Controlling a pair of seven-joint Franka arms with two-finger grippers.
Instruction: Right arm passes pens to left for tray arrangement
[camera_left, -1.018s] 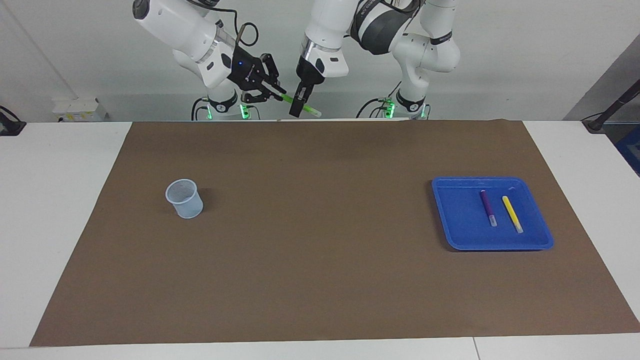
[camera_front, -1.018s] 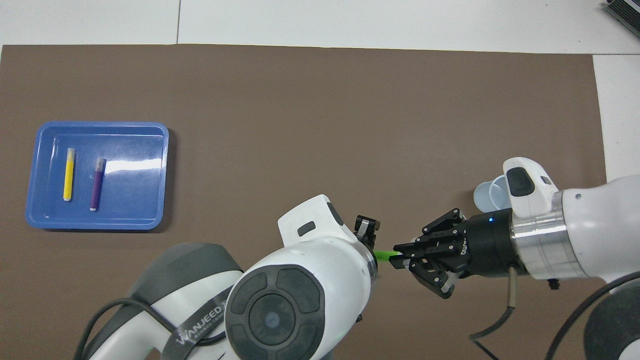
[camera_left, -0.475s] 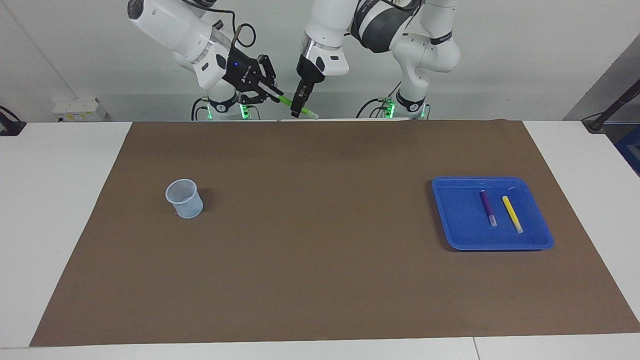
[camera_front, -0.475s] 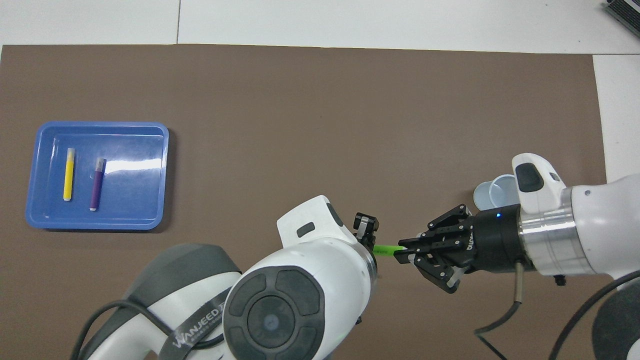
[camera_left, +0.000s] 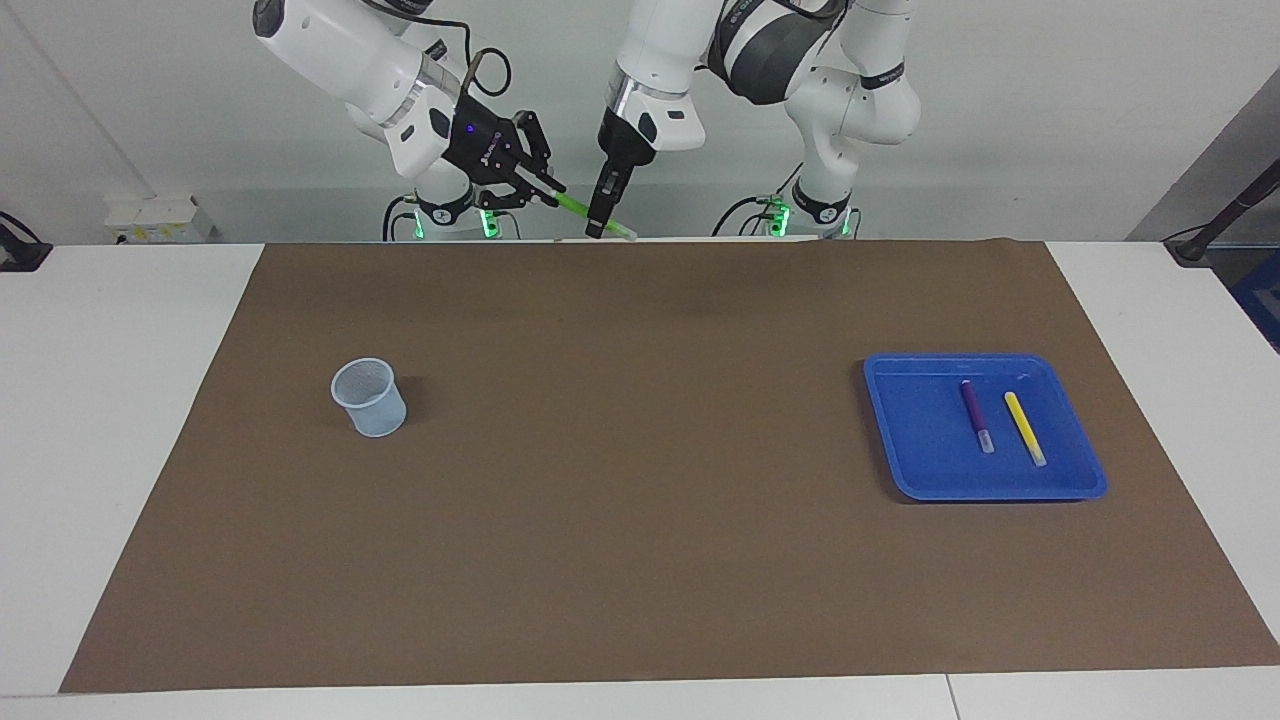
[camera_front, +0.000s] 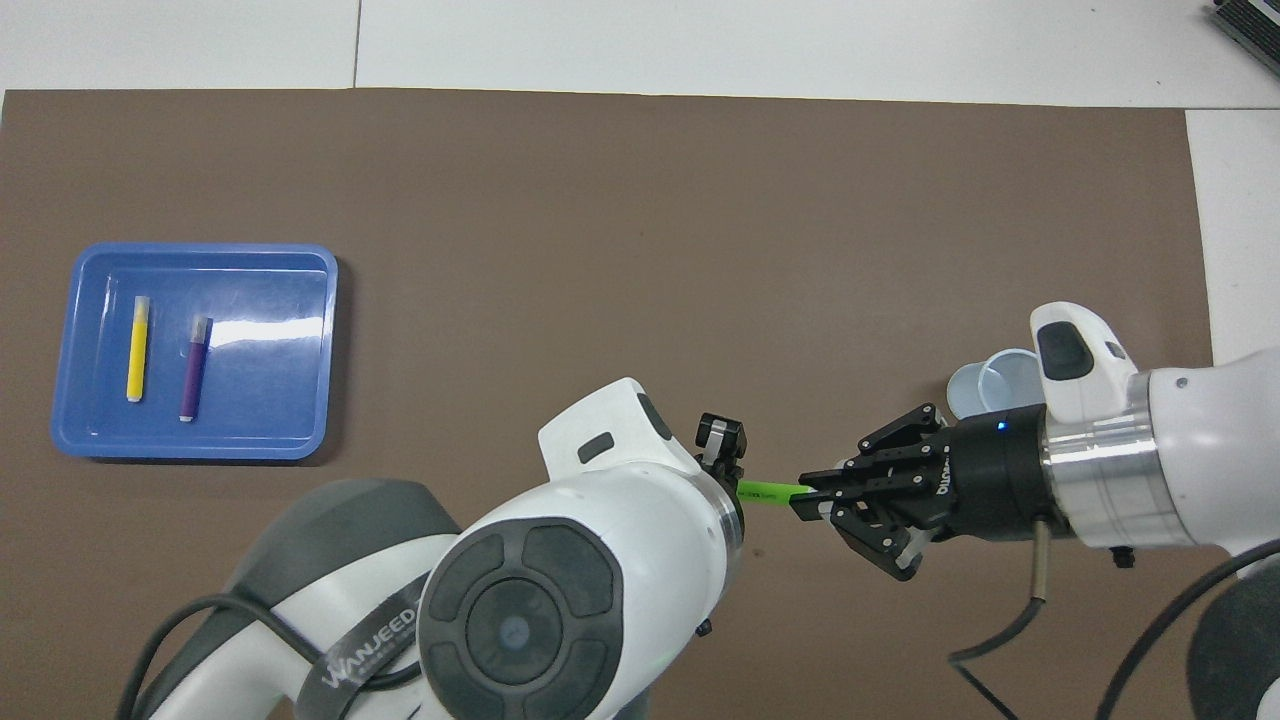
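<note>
My right gripper (camera_left: 551, 190) (camera_front: 806, 494) hangs over the brown mat, shut on one end of the bright green pen (camera_left: 585, 211) (camera_front: 764, 490). The pen slants down toward the left arm's end. My left gripper (camera_left: 597, 220) (camera_front: 724, 468) points down near the pen's other end; whether it grips the pen is unclear. The blue tray (camera_left: 985, 488) (camera_front: 200, 449) sits toward the left arm's end. In it lie the purple pen (camera_left: 976, 414) (camera_front: 194, 368) and the yellow pen (camera_left: 1024, 427) (camera_front: 137, 348), side by side.
A small translucent pale blue cup (camera_left: 369, 397) (camera_front: 985, 388) stands on the brown mat (camera_left: 640, 520) toward the right arm's end. In the overhead view the right wrist partly covers it.
Both grippers have stayed at about the same height with the green pen between them. The right gripper has drawn back a little toward its own end, so more of the pen shows between the two.
</note>
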